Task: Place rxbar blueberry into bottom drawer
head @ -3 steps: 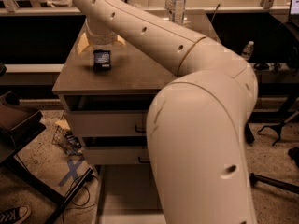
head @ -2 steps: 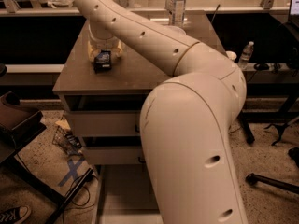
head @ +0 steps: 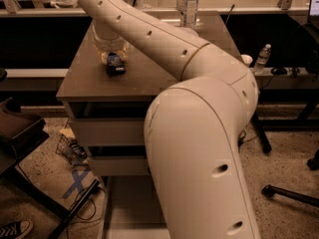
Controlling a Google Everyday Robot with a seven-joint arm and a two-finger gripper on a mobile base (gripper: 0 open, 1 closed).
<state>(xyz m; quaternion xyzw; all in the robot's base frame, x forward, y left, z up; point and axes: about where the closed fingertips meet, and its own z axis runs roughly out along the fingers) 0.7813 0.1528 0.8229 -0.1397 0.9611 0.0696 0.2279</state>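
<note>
At 10 o'clock on cabinet top (head: 84, 81) | gripper (head: 111, 57) is positioned at rxbar blueberry (head: 115, 66) | grip state cannot be told | bottom drawer (head: 115, 203) seen open, 6 o'clock

Largely masked by its own wrist: the gripper (head: 113, 59), low over the far left of the brown wooden tabletop (head: 84, 81), right at the small dark blue wrapped bar (head: 115, 65). Label print there too small to read. Hidden on its right side by the bulky cream robot arm (head: 199, 133) and cut off by the lower edge: the wide pale beige bottom drawer tray (head: 130, 208). Cropped at the top edge: the clear plastic water bottle (head: 188, 6). Cropped at the bottom left corner: a black-and-white sneaker (head: 15, 229).
</note>
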